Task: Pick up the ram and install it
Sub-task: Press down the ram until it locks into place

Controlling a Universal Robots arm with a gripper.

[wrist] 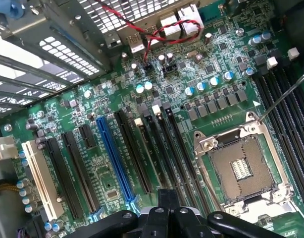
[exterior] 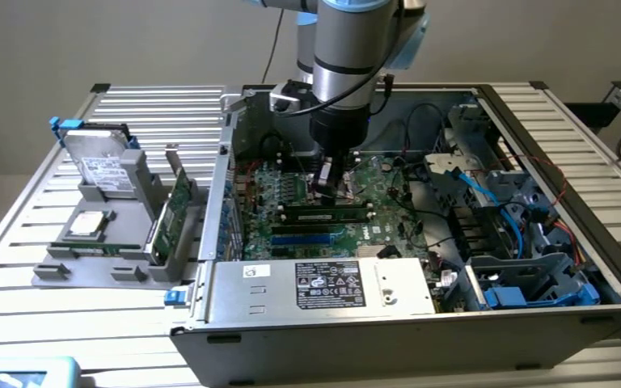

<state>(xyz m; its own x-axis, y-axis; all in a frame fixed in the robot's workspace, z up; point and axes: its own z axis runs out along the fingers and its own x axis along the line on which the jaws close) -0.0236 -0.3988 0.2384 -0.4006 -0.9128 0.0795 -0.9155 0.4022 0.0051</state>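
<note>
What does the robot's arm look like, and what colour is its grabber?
The arm is a thick round tube of shiny silver metal with a light blue cap at a joint. A thin black cable runs beside it. The gripper is black; in the wrist view its black parts have round silver bolts.

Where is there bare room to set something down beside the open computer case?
Bare slatted table runs along the exterior view's left and front of the grey holder rack. Inside the case it is crowded: motherboard, cables, drive cage, with the gripper over the slots.
</note>
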